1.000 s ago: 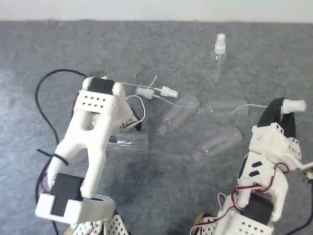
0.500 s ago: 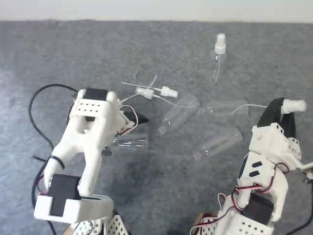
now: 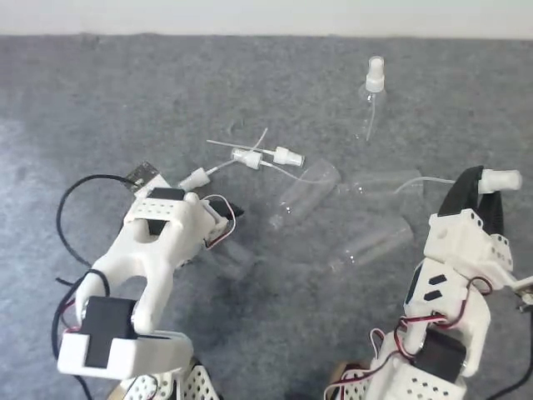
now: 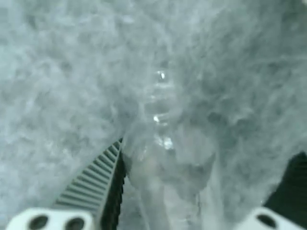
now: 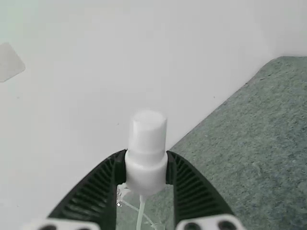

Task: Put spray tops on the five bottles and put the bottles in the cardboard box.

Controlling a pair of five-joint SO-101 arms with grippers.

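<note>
Grey mat (image 3: 100, 92) covers the table. Left gripper (image 4: 208, 153) is low on the mat, jaws spread astride a lying clear bottle (image 4: 165, 167), with one finger touching it. Right gripper (image 5: 146, 160) is raised and clamped on a white spray top (image 5: 146, 139). Three uncapped bottles (image 3: 304, 193) lie mid-mat. One capped bottle (image 3: 372, 104) stands at the back. Loose spray tops (image 3: 250, 157) lie just beyond the left arm.

- Upright bottle (image 3: 371, 100): clear, white spray top fitted, standing at the far side.
- Slanted bottle (image 3: 304, 196), middle bottle (image 3: 379, 181), near bottle (image 3: 371, 239): clear, uncapped, lying on their sides.
- Fifth bottle (image 4: 165, 163): clear, uncapped, between the spread jaws of the left gripper (image 4: 209, 148).
- Spray top A (image 3: 193, 178), spray top B (image 3: 248, 157), spray top C (image 3: 288, 156): white, loose, lying flat.
- Held spray top (image 5: 146, 132): white, clamped in the right gripper (image 5: 145, 160).
</note>
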